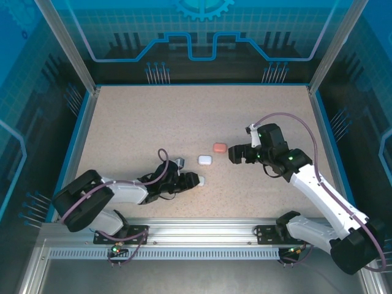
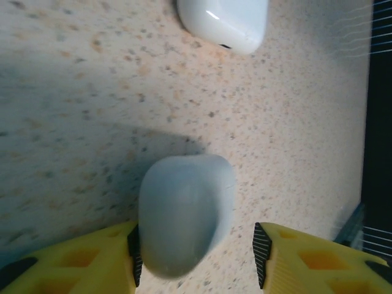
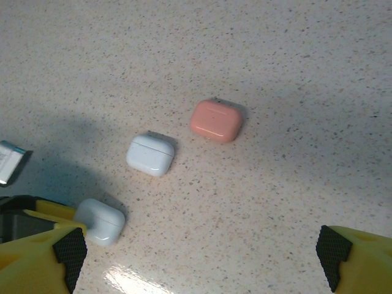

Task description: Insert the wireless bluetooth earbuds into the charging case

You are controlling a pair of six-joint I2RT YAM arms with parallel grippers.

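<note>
Currently, you have three containers on the speckled beige tabletop (image 1: 153, 116). All lie flat with lids shut, so you cannot tell what any of them holds.

Item 1: salmon-pink rounded plastic charging case (image 3: 215, 120). It sits farthest from the arm bases, near the table's middle, with nothing touching it.

Item 2: white rounded plastic charging case (image 3: 150, 155). It lies near the pink one, on its near-left side and apart from it. A lid seam shows across one end.

Item 3: second white rounded plastic charging case (image 2: 184, 214). It lies nearer the bases and left of item 2, between the fingers of your left gripper (image 2: 197, 245).

Wireless bluetooth earbuds: hidden from you; whether any sit inside the closed cases cannot be told.

Left gripper: jaws partly open, straddling item 3. The pad on the left of the wrist view touches the case's side. The opposite pad stands clear of it, with bare table between, so the case is not clamped.

Right gripper (image 3: 201, 254): it hovers over the table just right of the pink case. Its fingers are spread wide and hold nothing.
</note>
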